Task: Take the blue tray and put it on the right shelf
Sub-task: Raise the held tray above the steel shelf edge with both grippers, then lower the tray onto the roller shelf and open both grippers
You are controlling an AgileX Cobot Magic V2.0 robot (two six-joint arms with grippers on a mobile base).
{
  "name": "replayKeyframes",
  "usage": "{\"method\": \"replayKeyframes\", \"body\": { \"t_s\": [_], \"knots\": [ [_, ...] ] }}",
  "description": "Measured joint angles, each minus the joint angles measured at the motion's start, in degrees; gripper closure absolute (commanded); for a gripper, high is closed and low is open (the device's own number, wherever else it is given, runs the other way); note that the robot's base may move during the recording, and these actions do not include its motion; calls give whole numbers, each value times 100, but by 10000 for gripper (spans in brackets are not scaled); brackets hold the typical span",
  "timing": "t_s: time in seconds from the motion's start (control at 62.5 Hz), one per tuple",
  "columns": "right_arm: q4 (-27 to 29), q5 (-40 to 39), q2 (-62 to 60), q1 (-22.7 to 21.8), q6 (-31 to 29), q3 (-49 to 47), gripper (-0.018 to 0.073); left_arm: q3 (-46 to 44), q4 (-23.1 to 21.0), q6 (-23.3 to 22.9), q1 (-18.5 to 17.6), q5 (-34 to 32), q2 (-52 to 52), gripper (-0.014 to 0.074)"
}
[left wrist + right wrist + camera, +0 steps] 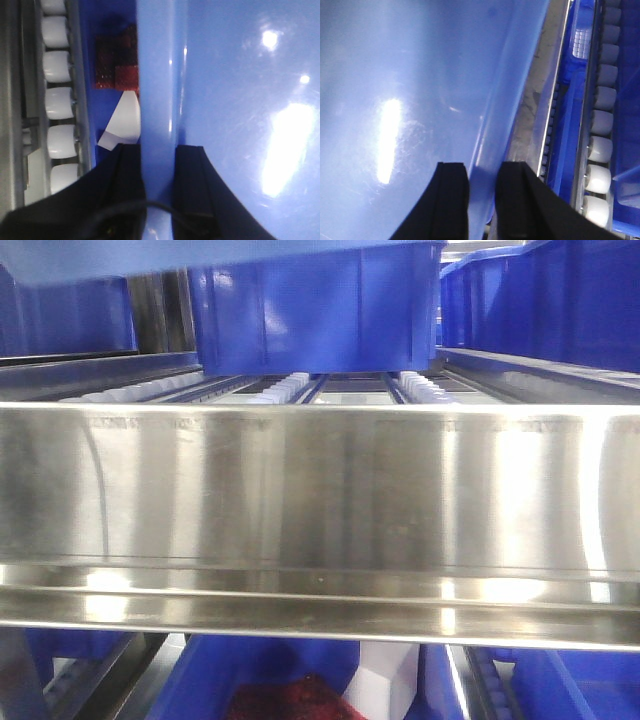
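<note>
The blue tray [150, 260] shows only as a pale-blue band along the top edge of the front view, above the right shelf [320, 490] with its broad steel front rail and white roller tracks [285, 388]. In the left wrist view my left gripper [158, 150] is shut on the tray's [240, 100] rim, one black finger on each side. In the right wrist view my right gripper [482, 167] pinches the opposite rim of the tray [420, 75] the same way. The glossy tray bottom fills much of both wrist views.
A deep dark-blue bin [320, 310] stands on the rollers just behind the rail, another at the right [560, 300]. Below the rail are more blue bins with a red item [290, 700]. Rollers [57, 102] and rollers [600, 125] flank the tray; red parts [117, 65] lie below it.
</note>
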Motion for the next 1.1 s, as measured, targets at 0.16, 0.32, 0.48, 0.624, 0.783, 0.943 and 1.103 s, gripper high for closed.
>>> {"method": "replayKeyframes", "body": {
  "t_s": [0.16, 0.32, 0.48, 0.624, 0.783, 0.943, 1.103],
  "knots": [
    [0, 9, 0, 0, 0, 4, 502, 0, -79, 21, 0, -26, 257, 645],
    [-26, 22, 0, 0, 0, 26, 502, 0, -240, 32, 0, -37, 458, 645],
    [-127, 42, 0, -18, -10, 26, 502, -54, -387, 54, 0, -37, 523, 645],
    [-162, 42, 0, -22, -10, 26, 502, -208, -377, 64, 0, -1, 523, 645],
    [-196, 42, 0, -31, -10, 26, 502, -364, -366, 64, 0, 9, 523, 645],
    [-180, 42, 0, -31, 0, 26, 502, -430, -344, 86, 0, 41, 523, 645],
    [-71, 42, 193, -31, 0, 26, 502, -430, -251, 98, 36, 65, 523, 645]
  ]
}}
